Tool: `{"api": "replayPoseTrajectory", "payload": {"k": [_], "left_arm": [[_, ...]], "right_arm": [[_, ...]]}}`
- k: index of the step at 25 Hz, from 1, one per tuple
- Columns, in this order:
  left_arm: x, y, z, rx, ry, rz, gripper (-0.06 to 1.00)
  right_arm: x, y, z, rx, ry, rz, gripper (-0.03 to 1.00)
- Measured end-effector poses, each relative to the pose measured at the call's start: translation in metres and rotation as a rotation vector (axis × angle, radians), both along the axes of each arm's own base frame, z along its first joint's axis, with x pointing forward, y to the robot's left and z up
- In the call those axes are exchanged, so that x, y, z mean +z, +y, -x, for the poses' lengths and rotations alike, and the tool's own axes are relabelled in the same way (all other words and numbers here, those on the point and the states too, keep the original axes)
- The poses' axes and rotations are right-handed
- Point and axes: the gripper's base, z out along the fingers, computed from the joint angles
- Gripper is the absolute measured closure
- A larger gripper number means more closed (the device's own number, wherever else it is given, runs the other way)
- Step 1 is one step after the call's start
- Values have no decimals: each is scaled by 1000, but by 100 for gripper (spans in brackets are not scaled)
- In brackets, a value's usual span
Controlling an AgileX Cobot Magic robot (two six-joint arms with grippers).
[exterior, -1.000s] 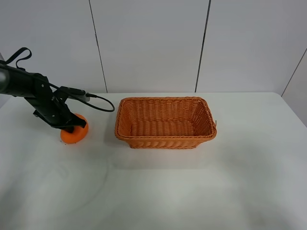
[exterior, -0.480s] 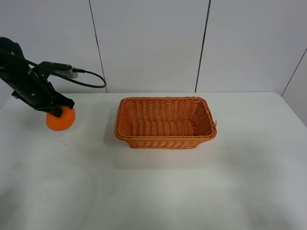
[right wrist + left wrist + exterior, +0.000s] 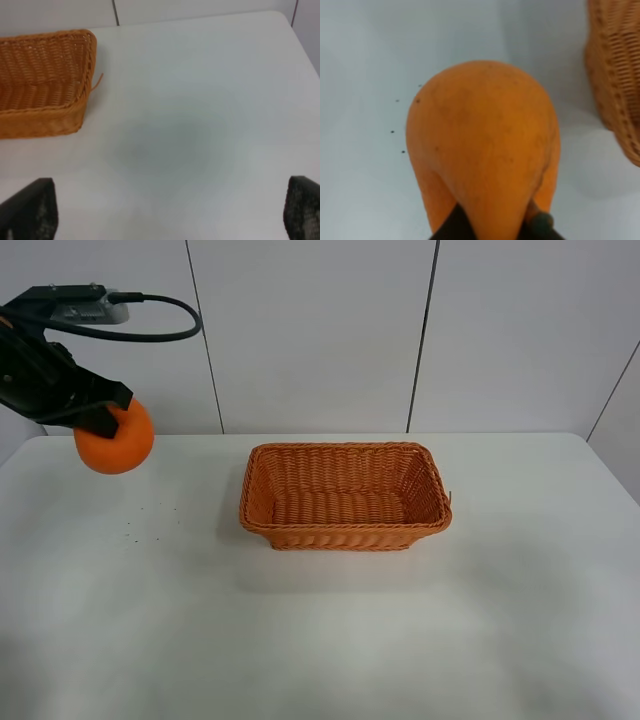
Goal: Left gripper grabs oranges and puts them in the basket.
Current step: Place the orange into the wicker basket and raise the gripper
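My left gripper is shut on the orange and holds it high above the table's far left side, well left of the basket. In the left wrist view the orange fills the middle, with the black jaw tips pinching its lower end and the basket's wall off to one side. The woven basket is empty and stands at the table's middle. My right gripper is open and empty, its fingers spread wide over bare table beside the basket's end wall.
The white table carries only the basket. Several small dark specks lie on the table at the left. A white panelled wall stands close behind the table's far edge.
My left gripper has lifted the orange off the table and carried it up and slightly left. The basket has not moved.
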Motion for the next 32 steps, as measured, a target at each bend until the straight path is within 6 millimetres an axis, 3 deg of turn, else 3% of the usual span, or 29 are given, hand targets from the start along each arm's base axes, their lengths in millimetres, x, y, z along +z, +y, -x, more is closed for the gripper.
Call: {"api": "replayPoseTrajectory", "payload": {"k": [8,23,32], "left_arm": [[-9,-45,-6,-129,29,-2,82],[-52,-149,-69,-326,90,-19,82],[-87,-187,-101,-352,120,21,82]], "right_arm": [[0,0,0,0,0,0,27],[0,0,0,0,0,0,27],[0,0,0,0,0,0,27]]}}
